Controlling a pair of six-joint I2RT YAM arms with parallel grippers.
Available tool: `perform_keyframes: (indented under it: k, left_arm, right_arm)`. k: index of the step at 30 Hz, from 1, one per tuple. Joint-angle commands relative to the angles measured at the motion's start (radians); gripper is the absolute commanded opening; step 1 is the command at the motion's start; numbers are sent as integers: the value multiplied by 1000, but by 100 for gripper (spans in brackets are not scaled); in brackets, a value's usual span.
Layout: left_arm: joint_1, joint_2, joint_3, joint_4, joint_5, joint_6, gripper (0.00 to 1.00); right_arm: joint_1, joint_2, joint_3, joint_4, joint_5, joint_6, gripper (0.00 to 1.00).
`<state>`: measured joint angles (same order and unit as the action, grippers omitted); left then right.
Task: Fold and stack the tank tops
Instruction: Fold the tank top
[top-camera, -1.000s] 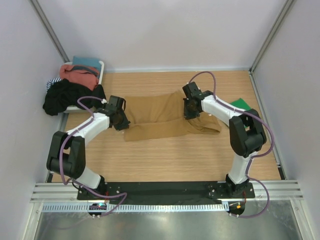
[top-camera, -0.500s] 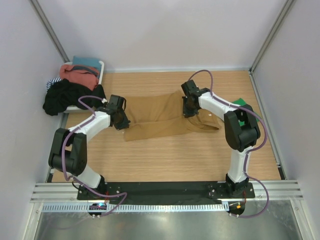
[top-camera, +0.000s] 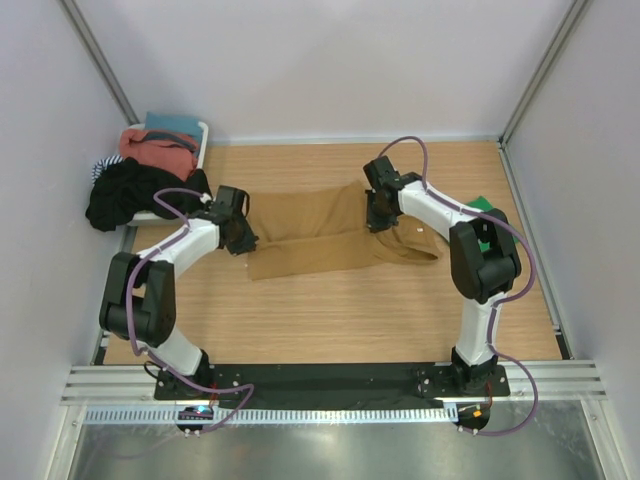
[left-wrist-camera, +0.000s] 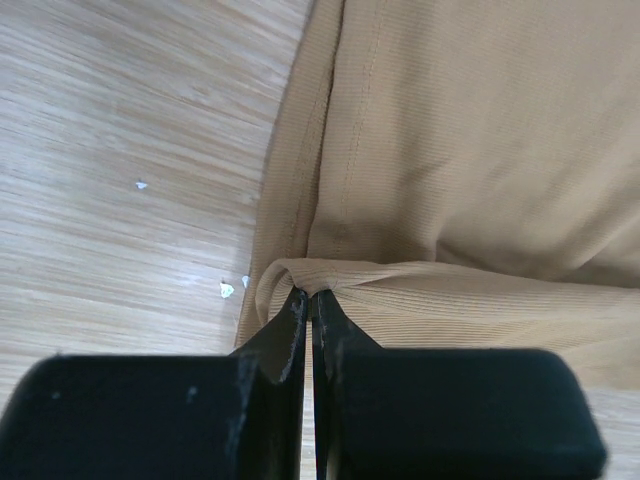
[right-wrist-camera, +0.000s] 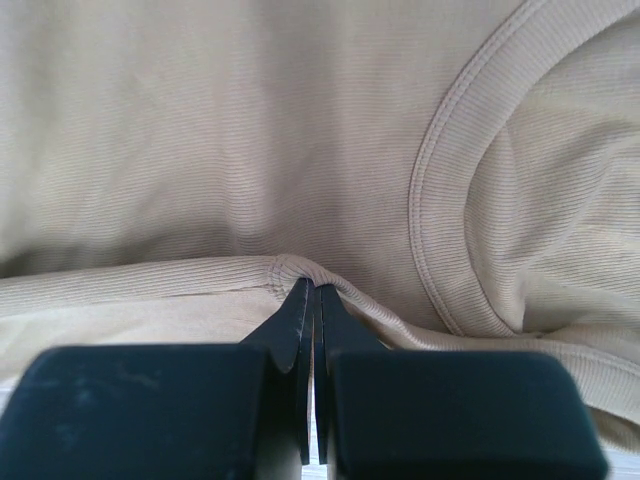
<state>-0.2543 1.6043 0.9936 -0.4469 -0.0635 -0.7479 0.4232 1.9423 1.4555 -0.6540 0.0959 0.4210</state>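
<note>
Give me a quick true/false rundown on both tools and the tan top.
1. The left tool is shut on an edge of the tan tank top. True.
2. The right tool hangs open above the cloth. False: it is shut, pinching a fold near the neckline.
3. The tan tank top lies on the clothes pile. False: it lies on the table; the clothes pile sits apart at far left.
4. A green cloth shows by the right arm. True.
</note>
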Motion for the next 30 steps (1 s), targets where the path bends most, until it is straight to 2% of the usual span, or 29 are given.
perform_keyframes:
  k: [1,8,17,18,20,21,22,23,24,27,30]
  left_arm:
    - [21,-14,33,36,-25,15,0]
    - [38,20,36,56,-7,7,0]
    - [43,52,59,68,5,13,2]
    - [41,55,65,70,10,19,6]
    - [41,51,69,74,8,21,10]
    - [43,45,69,76,7,19,20]
    - [43,31,65,80,5,13,32]
    - [41,19,56,92,-4,-1,46]
    - [43,2,30,105,-21,-10,64]
    - [43,-55,-2,129,-32,-24,72]
    - [41,-115,-27,126,-24,-24,73]
  right_arm:
    - [-4,-16,69,-9,22,-10,1]
    - [-6,43,140,-30,21,-7,1]
    - [-6,66,151,-32,28,-8,3]
    - [-8,64,152,-35,36,-7,14]
    - [-6,50,148,-29,47,-1,27]
    - [-6,41,144,-24,50,1,35]
    - [-8,31,141,-13,50,-1,38]
    - [-6,11,135,-13,53,1,40]
    - [-6,-3,132,-12,59,1,43]
    - [-8,-60,95,-6,83,5,45]
    - [-4,-123,39,2,84,5,47]
